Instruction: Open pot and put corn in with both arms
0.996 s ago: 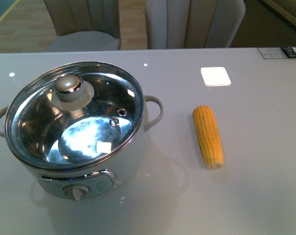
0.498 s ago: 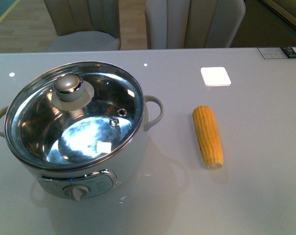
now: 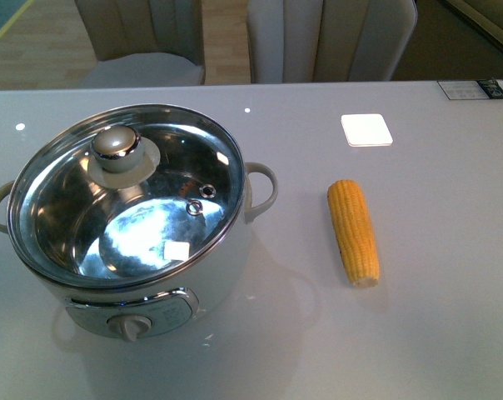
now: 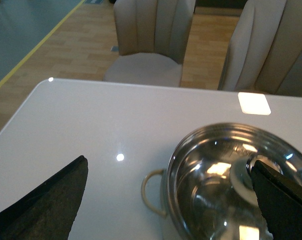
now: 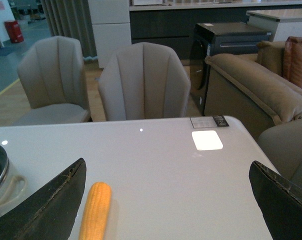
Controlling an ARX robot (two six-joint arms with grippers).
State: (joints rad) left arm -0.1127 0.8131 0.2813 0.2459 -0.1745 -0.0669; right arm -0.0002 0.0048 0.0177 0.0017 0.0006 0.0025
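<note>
Holding the left gripper point(image 4: 168, 160) spread wide and clasping nothing, raised above the left part of the table point(image 3: 451, 333). One finger is showing in front of the lid's knob in the left wrist view but, judging by the armless front view, touching nothing. Leaving the pot point(image 3: 226, 279) standing at the left of the table, closed under its glass lid point(image 3: 151, 225), with the knob point(image 3: 116, 147) on top and the control dial point(image 3: 128, 327) facing the robot. Leaving the corn point(image 3: 354, 233) lying flat on the table to the right of the pot, well apart from it, with the pale cut end toward the robot and a white square patch point(image 3: 366, 130) beyond its far end. Holding the right gripper point(image 5: 167, 162) equally wide and empty above the table's right part, with the corn showing below, near one finger. Not yet starting on the lid, by the look of it. Risking several slips from here:

- pinching the small rounded knob off-centre and letting the smooth lid tilt or slide free
- pulling at an angle and dragging the whole pot across the glossy table
- setting the lid down where the corn is lying
- closing on the round cob off-centre and rolling it away
- releasing it too early and bouncing it off the steel rim
- crowding both arms over the pot at once and knocking them together
</note>
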